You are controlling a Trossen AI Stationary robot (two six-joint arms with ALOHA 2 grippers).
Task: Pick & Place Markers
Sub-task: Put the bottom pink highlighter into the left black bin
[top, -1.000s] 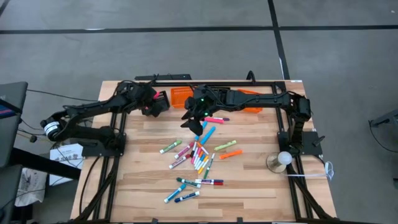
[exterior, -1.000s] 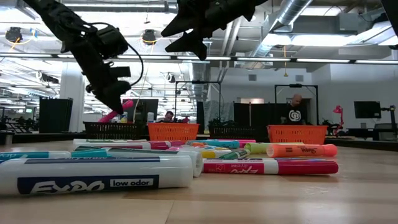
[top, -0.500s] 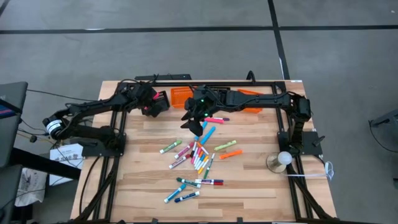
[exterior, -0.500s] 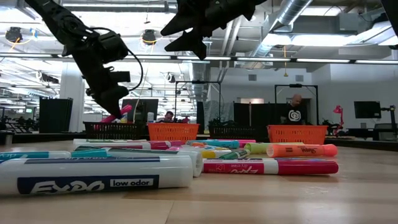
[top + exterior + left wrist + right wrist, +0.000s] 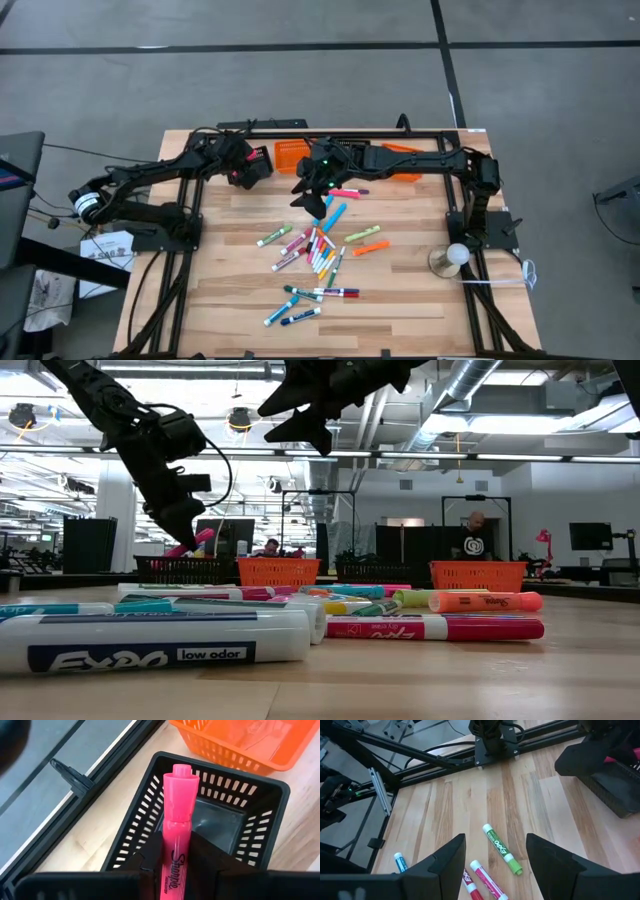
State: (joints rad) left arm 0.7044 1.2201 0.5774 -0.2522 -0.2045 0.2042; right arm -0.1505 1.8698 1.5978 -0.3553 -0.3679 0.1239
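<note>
Several markers (image 5: pixel 318 250) in blue, green, pink, red and orange lie scattered flat on the wooden table's middle. My left gripper (image 5: pixel 175 857) hangs at the far left (image 5: pixel 243 172), above a black mesh basket (image 5: pixel 270 790), and is shut on a pink marker (image 5: pixel 177 805). My right gripper (image 5: pixel 495 850) stands open, high over the table near the far end of the marker heap (image 5: pixel 312 195). Nothing is between its fingers. A green marker (image 5: pixel 502 849) lies on the wood below it. My left gripper pinches the pink marker's barrel (image 5: pixel 172 865) between its two fingers. The marker lies along the fingers, and its capped end (image 5: pixel 179 780) sticks out past their tips. The fingers slant down from the table's left. The marker is lifted clear and tilted (image 5: pixel 195 543), over the black basket's opening.
An orange basket (image 5: pixel 290 155) stands beside the black one at the far edge, another (image 5: pixel 400 165) under my right arm. A white round thing on a base (image 5: pixel 455 255) sits at the right. Black frame rails (image 5: pixel 190 250) run along both sides. People (image 5: pixel 475 535) show in the room behind.
My left gripper has rolled a little about its own line with the pink marker, staying over the black basket.
</note>
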